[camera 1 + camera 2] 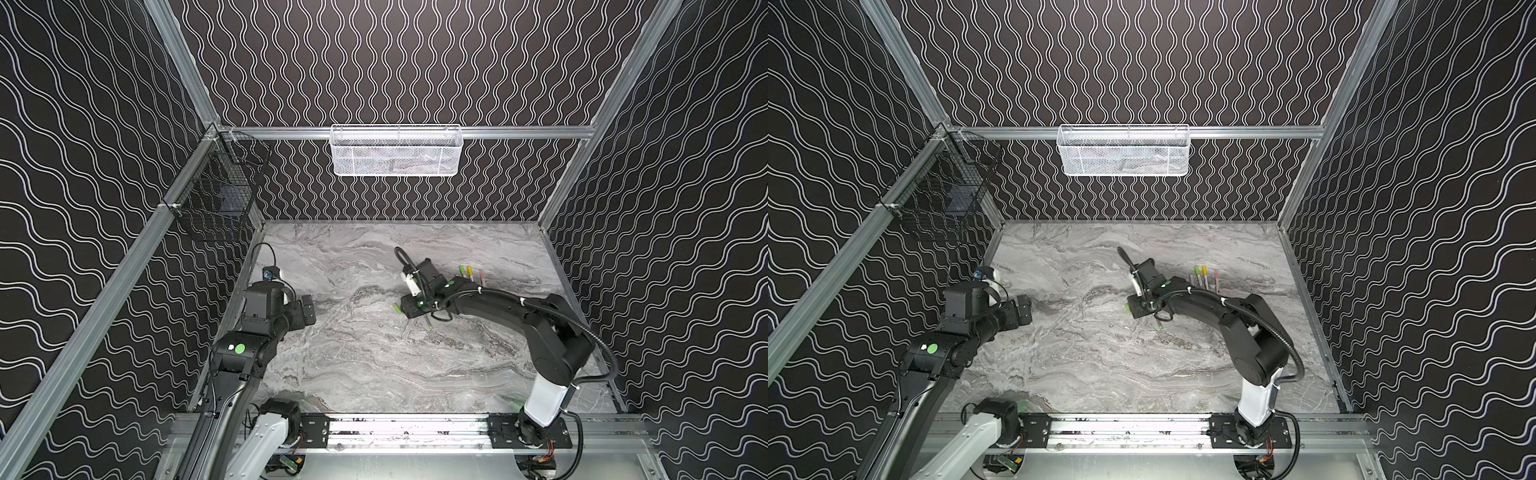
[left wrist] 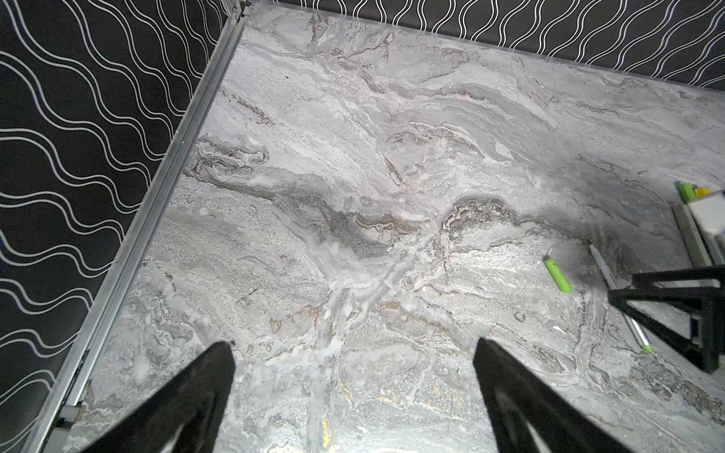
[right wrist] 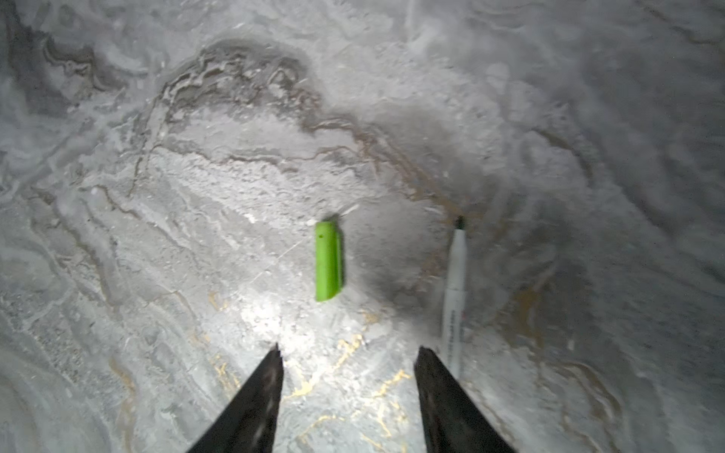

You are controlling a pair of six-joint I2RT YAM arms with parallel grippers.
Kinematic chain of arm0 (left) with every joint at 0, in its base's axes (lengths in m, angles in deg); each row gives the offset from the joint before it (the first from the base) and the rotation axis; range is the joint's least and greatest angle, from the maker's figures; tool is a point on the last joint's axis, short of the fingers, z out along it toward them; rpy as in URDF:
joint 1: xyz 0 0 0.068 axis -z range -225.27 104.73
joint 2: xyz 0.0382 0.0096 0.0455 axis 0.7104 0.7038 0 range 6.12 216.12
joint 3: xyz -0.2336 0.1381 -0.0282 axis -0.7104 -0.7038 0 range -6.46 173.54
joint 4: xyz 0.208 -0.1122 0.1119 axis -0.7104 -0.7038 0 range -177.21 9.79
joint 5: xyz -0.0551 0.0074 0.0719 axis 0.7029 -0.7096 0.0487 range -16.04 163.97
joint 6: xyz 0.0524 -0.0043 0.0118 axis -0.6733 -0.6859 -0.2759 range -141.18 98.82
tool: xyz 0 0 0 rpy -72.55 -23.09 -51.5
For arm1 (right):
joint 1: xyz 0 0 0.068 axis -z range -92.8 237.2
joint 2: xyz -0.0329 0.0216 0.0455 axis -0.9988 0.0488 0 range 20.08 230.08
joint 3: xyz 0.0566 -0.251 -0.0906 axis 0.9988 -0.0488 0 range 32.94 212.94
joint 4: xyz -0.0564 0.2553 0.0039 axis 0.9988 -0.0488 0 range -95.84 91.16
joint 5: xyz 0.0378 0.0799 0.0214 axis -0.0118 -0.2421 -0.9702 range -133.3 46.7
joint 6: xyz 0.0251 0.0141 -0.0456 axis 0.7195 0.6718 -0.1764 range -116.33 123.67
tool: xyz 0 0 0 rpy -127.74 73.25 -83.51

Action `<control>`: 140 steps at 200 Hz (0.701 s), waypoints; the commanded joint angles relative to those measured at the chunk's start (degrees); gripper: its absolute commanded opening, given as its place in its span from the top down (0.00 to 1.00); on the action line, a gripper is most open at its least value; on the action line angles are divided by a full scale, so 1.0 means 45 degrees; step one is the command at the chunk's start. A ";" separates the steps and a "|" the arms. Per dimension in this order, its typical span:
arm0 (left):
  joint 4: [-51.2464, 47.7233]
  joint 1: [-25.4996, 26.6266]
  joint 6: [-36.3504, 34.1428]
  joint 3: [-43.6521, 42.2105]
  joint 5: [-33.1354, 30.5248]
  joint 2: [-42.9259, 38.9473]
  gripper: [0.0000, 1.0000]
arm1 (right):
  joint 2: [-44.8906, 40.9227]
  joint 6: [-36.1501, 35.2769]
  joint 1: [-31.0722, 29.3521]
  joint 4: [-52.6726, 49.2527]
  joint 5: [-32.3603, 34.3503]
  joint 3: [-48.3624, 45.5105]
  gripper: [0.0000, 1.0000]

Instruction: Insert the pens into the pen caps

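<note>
A lime green pen cap (image 3: 327, 261) lies flat on the marble table (image 1: 374, 365), just ahead of my right gripper (image 3: 349, 349). That gripper is open, pointing down, with nothing between its fingers. An uncapped white pen (image 3: 454, 290) lies beside one finger, outside the gap. In both top views the cap (image 1: 397, 308) (image 1: 1126, 307) and the pen (image 1: 428, 323) (image 1: 1158, 323) show at either side of the right gripper (image 1: 412, 312). Three capped pens (image 1: 470, 273) lie together behind the right arm. My left gripper (image 2: 353, 345) hovers wide open and empty at the left (image 1: 309, 311).
A white mesh basket (image 1: 395, 149) hangs on the back rail. A black wire basket (image 1: 220, 195) hangs in the back left corner. Patterned walls with metal rails enclose the table on three sides. The arm bases stand on the front rail (image 1: 407, 430).
</note>
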 commanded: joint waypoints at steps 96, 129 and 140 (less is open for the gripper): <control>0.0632 -0.0051 -0.0066 -0.0055 0.0765 0.0275 0.01 | 0.0185 -0.1464 0.1160 -0.1271 0.0132 -0.0774 0.44; 0.0668 -0.0051 -0.0096 -0.0038 0.0910 0.0347 0.01 | -0.0035 -0.2058 0.0244 -0.1158 0.0632 -0.0351 0.43; 0.0676 -0.0070 -0.0104 -0.0038 0.0924 0.0364 0.01 | 0.0134 -0.2034 0.0038 -0.1212 0.0919 -0.0032 0.43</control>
